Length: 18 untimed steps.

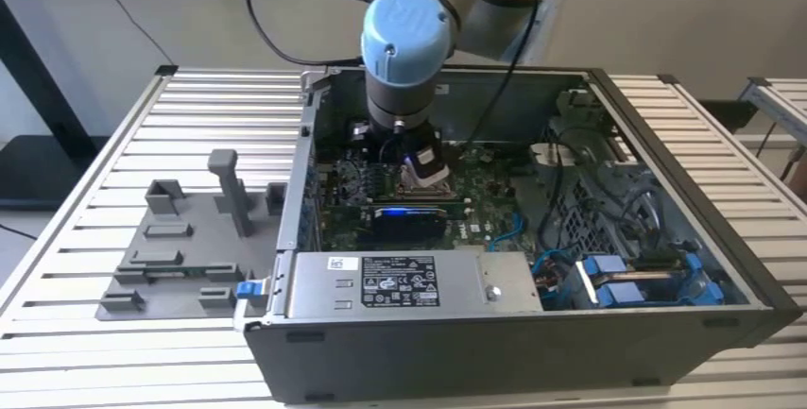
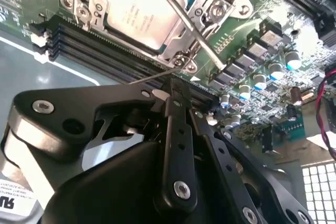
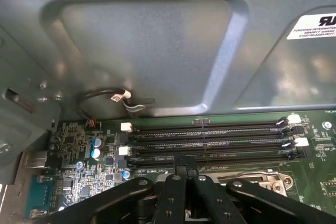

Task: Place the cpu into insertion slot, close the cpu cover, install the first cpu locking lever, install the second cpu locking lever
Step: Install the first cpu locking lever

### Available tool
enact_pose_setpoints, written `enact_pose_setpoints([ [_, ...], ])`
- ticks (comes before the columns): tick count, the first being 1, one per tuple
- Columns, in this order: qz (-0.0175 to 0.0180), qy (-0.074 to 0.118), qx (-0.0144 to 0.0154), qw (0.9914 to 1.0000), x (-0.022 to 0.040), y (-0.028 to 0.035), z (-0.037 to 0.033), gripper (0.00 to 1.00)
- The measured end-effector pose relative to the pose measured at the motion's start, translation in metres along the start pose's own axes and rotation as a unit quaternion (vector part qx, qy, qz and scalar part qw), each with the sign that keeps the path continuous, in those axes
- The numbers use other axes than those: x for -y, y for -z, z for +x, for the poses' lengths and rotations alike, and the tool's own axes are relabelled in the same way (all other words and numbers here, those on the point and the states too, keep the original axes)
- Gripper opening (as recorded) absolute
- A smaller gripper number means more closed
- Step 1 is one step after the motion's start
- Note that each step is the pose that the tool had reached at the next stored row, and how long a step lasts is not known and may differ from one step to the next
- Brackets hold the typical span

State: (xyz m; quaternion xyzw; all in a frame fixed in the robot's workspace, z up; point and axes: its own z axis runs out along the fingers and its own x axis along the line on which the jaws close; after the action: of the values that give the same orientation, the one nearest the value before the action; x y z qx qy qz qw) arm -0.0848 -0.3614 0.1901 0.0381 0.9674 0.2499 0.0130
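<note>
Silver-topped cpu (image 2: 137,15) sits in its socket just beyond the pressed-together claw (image 2: 173,85).

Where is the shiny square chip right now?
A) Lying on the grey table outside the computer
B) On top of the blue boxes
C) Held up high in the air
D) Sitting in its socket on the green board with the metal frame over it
D: in the second wrist view the cpu sits in its socket on the green board, with the cpu cover lying around its edges.
</note>
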Motion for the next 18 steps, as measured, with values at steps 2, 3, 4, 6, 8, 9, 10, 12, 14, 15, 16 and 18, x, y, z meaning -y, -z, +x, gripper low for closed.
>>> enact_pose_setpoints([
  [2,0.0000,0.000,0.0000,1.00000,0.0001,-0.0003,-0.0014,0.11],
  [3,0.0002,0.000,0.0000,1.00000,0.0001,-0.0004,-0.0020,0.11],
  [4,0.0004,0.000,0.0000,1.00000,0.0001,-0.0004,-0.0025,0.11],
  [6,0.0011,0.000,0.0000,1.00000,0.0003,-0.0003,-0.0033,0.11],
  [8,0.0017,0.000,0.0001,1.00000,0.0005,-0.0003,-0.0033,0.11],
  [9,0.0017,0.000,0.0001,1.00000,0.0005,-0.0003,-0.0034,0.11],
  [10,0.0016,0.000,0.0002,1.00000,0.0006,-0.0003,-0.0034,0.11],
  [12,0.0017,0.000,0.0001,1.00000,0.0012,0.0001,-0.0034,0.11],
  [14,0.0016,0.000,0.0001,1.00000,0.0017,0.0003,-0.0034,0.11],
  [15,0.0017,0.000,0.0001,1.00000,0.0020,0.0005,-0.0034,0.11],
  [16,0.0017,0.000,0.0001,1.00000,0.0023,0.0007,-0.0034,0.11],
  [18,0.0016,0.000,0.0002,1.00000,0.0025,0.0008,-0.0031,0.11],
])
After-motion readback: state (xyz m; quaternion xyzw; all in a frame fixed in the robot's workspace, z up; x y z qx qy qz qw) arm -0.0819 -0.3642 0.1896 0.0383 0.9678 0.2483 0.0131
